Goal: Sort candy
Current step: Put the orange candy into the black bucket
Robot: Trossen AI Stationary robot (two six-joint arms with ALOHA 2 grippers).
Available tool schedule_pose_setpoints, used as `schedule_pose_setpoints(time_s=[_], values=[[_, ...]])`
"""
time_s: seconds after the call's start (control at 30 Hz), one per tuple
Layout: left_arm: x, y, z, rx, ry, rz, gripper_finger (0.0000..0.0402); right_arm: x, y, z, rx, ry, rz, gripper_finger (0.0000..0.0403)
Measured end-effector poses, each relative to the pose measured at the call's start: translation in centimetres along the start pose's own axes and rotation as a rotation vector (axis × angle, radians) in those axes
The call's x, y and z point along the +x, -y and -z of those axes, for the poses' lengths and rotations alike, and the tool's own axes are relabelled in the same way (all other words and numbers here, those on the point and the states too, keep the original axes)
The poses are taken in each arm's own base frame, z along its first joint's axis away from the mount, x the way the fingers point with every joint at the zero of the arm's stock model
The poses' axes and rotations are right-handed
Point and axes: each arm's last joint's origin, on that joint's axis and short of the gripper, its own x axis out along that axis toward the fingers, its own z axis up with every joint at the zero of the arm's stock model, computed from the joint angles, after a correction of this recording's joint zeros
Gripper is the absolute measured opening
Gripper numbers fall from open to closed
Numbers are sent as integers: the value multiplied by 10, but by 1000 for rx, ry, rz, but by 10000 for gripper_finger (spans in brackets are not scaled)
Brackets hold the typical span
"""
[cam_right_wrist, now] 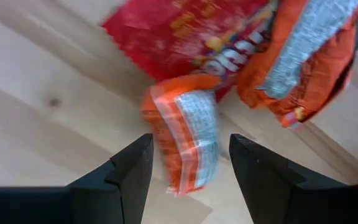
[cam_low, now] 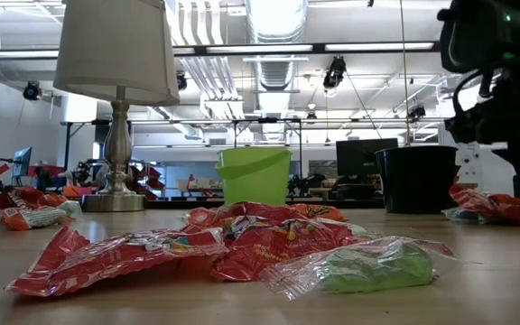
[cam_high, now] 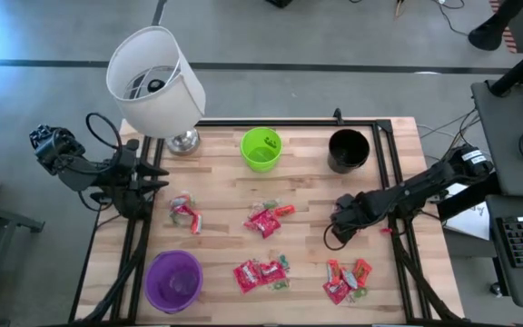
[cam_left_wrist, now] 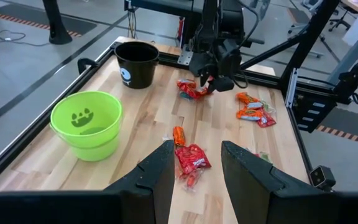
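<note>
1. Right gripper (cam_right_wrist: 190,165): fingers half open and empty, poised straight above an orange-red candy (cam_right_wrist: 188,134), presumably to straddle it.
2. That piece lies at the table's (cam_high: 216,173) three o'clock; further candy piles sit near centre and six o'clock.
3. Green cup (cam_high: 261,149) stands at twelve o'clock, black cup between one and two, purple cup (cam_high: 173,279) at seven, likely as bins.
4. Left gripper (cam_left_wrist: 194,167): parted, empty, waiting at nine o'clock.
</note>
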Motion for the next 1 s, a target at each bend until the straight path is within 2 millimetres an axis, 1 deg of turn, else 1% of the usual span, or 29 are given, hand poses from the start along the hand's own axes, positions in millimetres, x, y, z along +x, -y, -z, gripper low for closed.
schedule_pose_setpoints(time_s=[0.13,0.27,0.37,0.57,0.67,0.83,1.0], values=[[0,0,0,0,2,-3,115,6,5,2,13,-12,16,206],[0,0,0,0,1,-4,115,8,4,2,14,-7,0,197],[0,0,0,0,1,-3,115,9,4,2,14,-8,1,172],[0,0,0,1,0,-4,115,10,5,2,14,-9,2,102],[0,0,0,2,-1,-4,115,9,5,2,13,-17,-3,74],[0,0,0,2,-1,-4,115,7,2,3,12,-53,-26,56],[0,0,0,2,-1,-4,115,-7,-10,-1,8,-61,-96,54]])
